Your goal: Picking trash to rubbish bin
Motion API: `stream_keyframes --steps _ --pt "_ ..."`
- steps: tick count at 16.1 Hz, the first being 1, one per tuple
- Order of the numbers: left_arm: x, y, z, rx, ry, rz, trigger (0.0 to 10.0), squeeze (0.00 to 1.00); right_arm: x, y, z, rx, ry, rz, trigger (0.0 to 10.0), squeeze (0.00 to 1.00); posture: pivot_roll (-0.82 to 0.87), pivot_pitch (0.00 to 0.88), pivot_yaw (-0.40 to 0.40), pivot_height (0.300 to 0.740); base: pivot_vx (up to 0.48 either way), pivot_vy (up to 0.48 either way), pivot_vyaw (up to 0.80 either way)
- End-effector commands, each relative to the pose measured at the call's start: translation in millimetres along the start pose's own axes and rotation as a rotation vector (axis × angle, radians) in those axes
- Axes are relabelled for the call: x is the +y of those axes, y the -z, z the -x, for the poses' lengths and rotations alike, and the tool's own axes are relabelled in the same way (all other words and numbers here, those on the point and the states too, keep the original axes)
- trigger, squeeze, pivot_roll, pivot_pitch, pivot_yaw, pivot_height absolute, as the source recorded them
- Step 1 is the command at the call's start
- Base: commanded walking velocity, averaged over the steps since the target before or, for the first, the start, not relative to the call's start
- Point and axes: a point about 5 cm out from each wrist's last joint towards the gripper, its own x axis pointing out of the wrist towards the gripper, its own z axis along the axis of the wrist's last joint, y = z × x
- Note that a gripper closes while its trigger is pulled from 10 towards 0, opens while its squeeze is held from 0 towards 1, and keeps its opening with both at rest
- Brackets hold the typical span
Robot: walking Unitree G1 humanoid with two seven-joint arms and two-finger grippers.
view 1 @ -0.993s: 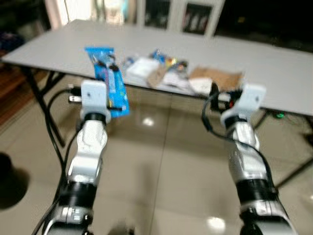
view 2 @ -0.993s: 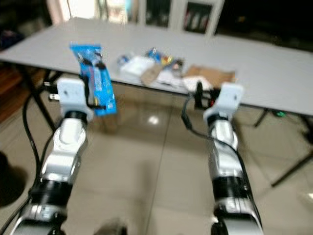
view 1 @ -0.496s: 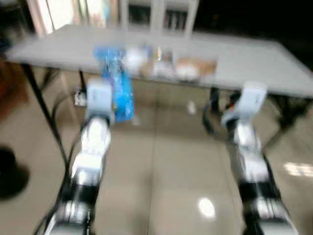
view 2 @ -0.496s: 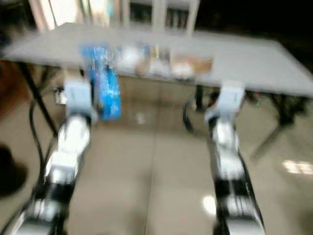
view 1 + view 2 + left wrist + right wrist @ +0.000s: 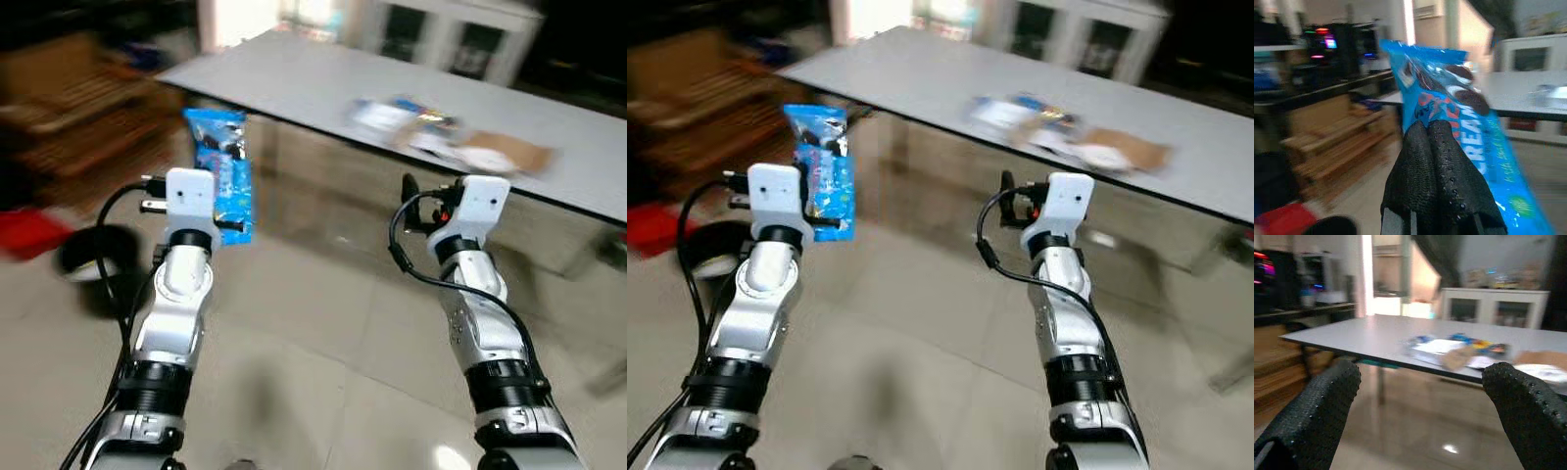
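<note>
A blue cookie wrapper (image 5: 221, 168) stands upright in my left gripper (image 5: 1432, 139), whose black fingers (image 5: 1449, 181) are shut on its lower part; I hold it up in front of me at chest height. On the grey table (image 5: 294, 83) ahead to the right lies a heap of trash (image 5: 446, 137): packets, paper and a brown cardboard piece. A dark round bin (image 5: 93, 269) sits on the floor at the left, blurred. My right gripper (image 5: 1420, 406) is raised and open, with nothing between its fingers (image 5: 1317, 411).
The floor (image 5: 323, 333) is glossy beige tile. Brown wooden furniture (image 5: 88, 88) stands at the far left, with a red thing (image 5: 24, 235) on the floor beside it. White cabinets (image 5: 460, 39) stand behind the table.
The whole view has swung to the left: the table and trash have slid to the right and the bin has come further into sight. The wrapper stays in my left gripper.
</note>
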Motion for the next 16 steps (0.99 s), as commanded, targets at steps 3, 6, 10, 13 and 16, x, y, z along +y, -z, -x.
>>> stream_keyframes --steps 3,6,10,13,16 --pt "-8.0 -1.8 0.4 0.000 0.033 0.013 10.0 0.00 -6.8 -0.3 0.4 0.013 0.012 0.018 10.0 0.00 0.00 0.044 -0.094 0.740 0.000 0.000 0.80" --pt "-7.2 -3.4 -0.2 -0.007 0.026 0.018 10.0 0.00 -5.5 1.2 0.8 0.020 0.004 0.016 10.0 0.00 0.00 0.048 -0.095 0.740 0.000 0.000 0.80" --pt "-6.6 -4.5 -0.2 -0.011 0.022 0.016 10.0 0.00 -4.0 1.6 0.4 0.026 -0.008 0.014 10.0 0.00 0.01 0.049 -0.098 0.740 0.000 0.000 0.80" --pt "-6.0 -4.4 -0.2 -0.010 0.017 0.016 10.0 0.00 -3.8 2.1 0.8 0.028 -0.011 0.014 10.0 0.00 0.01 0.049 -0.099 0.740 0.000 0.000 0.80" --pt "-6.3 -1.8 0.2 0.000 0.019 0.016 10.0 0.00 -3.1 3.9 0.8 0.036 -0.017 0.015 10.0 0.00 0.01 0.051 -0.100 0.740 0.000 0.000 0.80"
